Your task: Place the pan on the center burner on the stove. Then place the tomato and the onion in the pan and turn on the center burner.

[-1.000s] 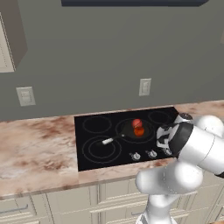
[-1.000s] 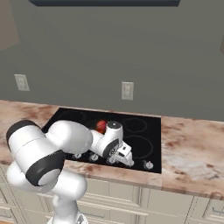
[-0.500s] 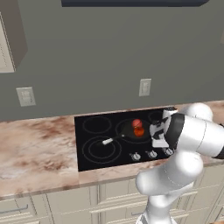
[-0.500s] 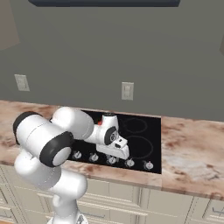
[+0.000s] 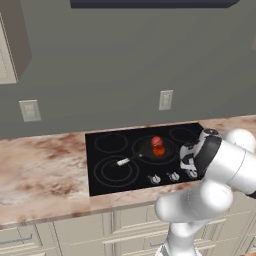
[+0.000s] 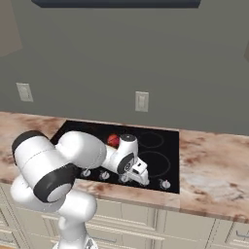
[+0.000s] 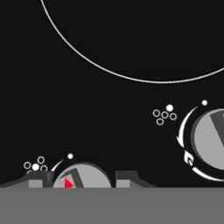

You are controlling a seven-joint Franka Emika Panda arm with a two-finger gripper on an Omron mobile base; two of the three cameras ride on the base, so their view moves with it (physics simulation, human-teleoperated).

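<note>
Tool [image 7: 79, 180] astride round silver knob [image 7: 81, 176]

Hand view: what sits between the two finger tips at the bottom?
A silver stove knob with a red mark sits between the gripper's finger tips in the hand view, on the black stove glass.

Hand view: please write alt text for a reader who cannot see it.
The gripper sits low over the black stove, its two dark finger tips flanking a silver knob that bears a red mark. A second knob lies to the right, below a thin grey burner ring.
</note>
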